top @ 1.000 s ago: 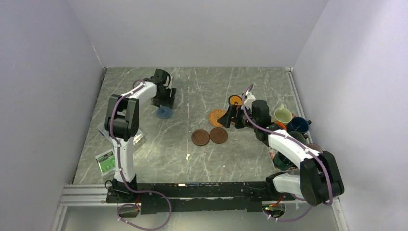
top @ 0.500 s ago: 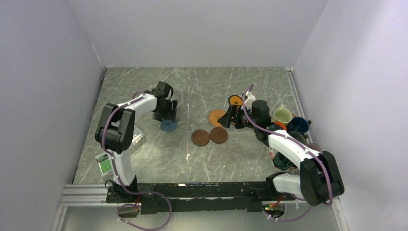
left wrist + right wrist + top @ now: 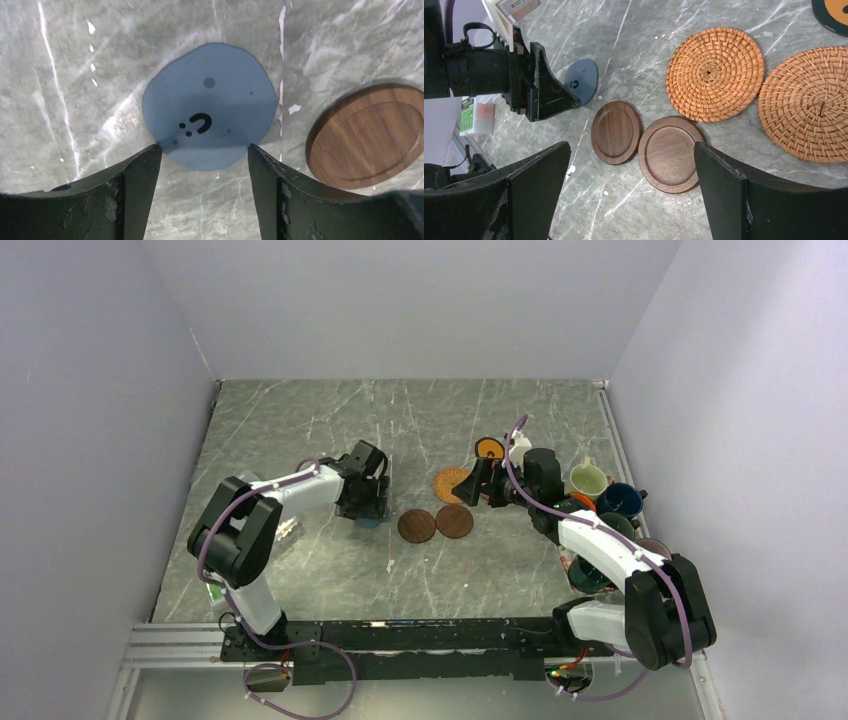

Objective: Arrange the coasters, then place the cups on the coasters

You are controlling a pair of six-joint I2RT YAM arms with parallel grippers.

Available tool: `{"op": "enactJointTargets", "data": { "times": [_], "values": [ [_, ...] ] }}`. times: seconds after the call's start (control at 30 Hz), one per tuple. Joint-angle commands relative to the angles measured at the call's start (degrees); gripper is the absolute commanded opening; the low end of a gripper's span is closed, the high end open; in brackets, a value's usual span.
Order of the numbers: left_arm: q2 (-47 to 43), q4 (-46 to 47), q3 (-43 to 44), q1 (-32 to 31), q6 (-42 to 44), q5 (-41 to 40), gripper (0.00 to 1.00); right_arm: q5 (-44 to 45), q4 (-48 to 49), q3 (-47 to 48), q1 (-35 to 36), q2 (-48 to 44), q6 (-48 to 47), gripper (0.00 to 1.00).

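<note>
- The blue-grey coaster point(image 3: 209, 105) is clamped at its near rim between the fingers of the left gripper point(image 3: 202, 150). It is held just beside the left dark brown coaster point(image 3: 370, 135), with a narrow strip of table point(image 3: 75, 75) between them.
- The right gripper point(image 3: 631, 146) is held above the tan woven coasters with its fingers spread wide and nothing between them.
- The blue-grey coaster's outline looks bulged, as if a soft disc were being squeezed. If it is released while bent or tilted, it could spring sideways, land askew or come to rest on the left dark brown coaster.
- Both grippers are crowded near the left dark brown coaster. A collision could be caused if the right gripper is lowered before the left arm is cleared.
- The fingertip contact on the rim and the small printed mark are shown best by the left wrist view. In the top view the blue-grey coaster is almost hidden under the gripper.
- In the right wrist view the second dark brown coaster point(image 3: 670, 152) is seen touching the left dark brown coaster or nearly so. The two tan woven coasters point(image 3: 715, 74) lie beyond it. Whether the blue-grey coaster is lifted or dragged cannot be told.
- The cups point(image 3: 588, 478) are seen only in the top view, well apart from the left dark brown coaster and bunched by the right arm. None is yet set on a coaster.
</note>
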Motion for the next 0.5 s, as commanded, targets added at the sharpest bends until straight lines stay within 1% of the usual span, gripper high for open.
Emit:
{"op": "enactJointTargets", "data": {
  "times": [0.0,0.1,0.17,0.23,0.3,0.47],
  "values": [
    [3.0,-7.4,-7.8,-1.6,-6.9,4.7,0.71,-1.2,2.4,0.0,-0.2,-1.5,0.2,1.00],
    [-0.3,-8.7,-6.6,-1.6,-6.9,4.4,0.78,-1.2,2.2,0.1,-0.2,-1.8,0.1,1.00],
    [-1.8,-9.8,-3.7,-1.6,-5.6,4.4,0.83,-1.2,2.2,0.1,-0.2,-1.9,0.1,1.00],
    [-1.9,-11.2,-0.3,-1.6,-3.3,4.4,0.87,-1.2,2.2,0.1,-0.3,-1.9,0.1,1.00],
    [-0.7,-12.9,3.7,-1.5,-0.6,1.8,0.90,-1.2,2.2,0.0,-0.2,-1.9,0.1,0.99],
    [3.7,-14.5,12.1,1.1,5.3,1.6,0.91,-1.2,1.9,0.0,-0.2,-2.3,0.0,1.00]
  ]
}}
